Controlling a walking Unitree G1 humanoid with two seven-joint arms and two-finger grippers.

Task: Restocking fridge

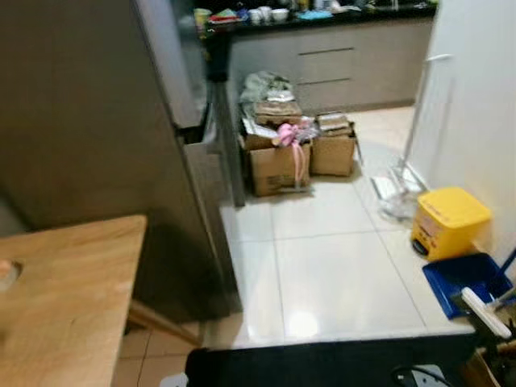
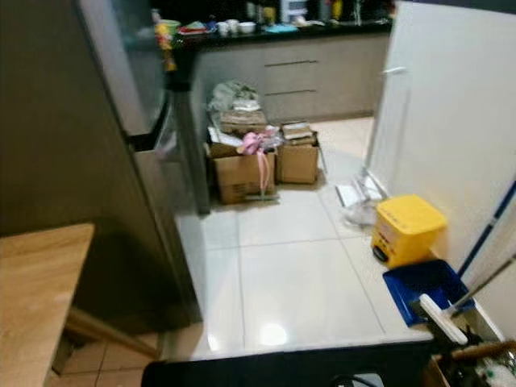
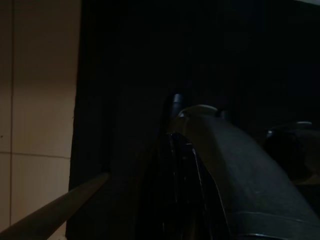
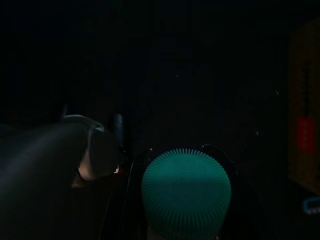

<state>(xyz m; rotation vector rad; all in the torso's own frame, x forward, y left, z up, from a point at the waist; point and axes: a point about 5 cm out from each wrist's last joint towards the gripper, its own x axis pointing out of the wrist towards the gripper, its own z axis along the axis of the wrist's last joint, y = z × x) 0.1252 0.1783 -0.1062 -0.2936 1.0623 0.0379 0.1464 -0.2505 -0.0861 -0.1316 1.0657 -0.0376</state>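
Your fridge [image 1: 89,121] fills the left of the frame, boxes [image 1: 294,153] upper centre – right wrist view shows a green-capped bottle [image 4: 186,192]; you can only dimly tell either gripper's fingers

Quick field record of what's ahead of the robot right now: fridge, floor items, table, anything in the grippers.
fridge: tall grey fridge at left
table: wooden table, near left
boxes: cardboard boxes on floor beyond fridge
bin: yellow bin by right wall
dustpan: blue dustpan before bin
right wrist: green ribbed cap close to camera, dark
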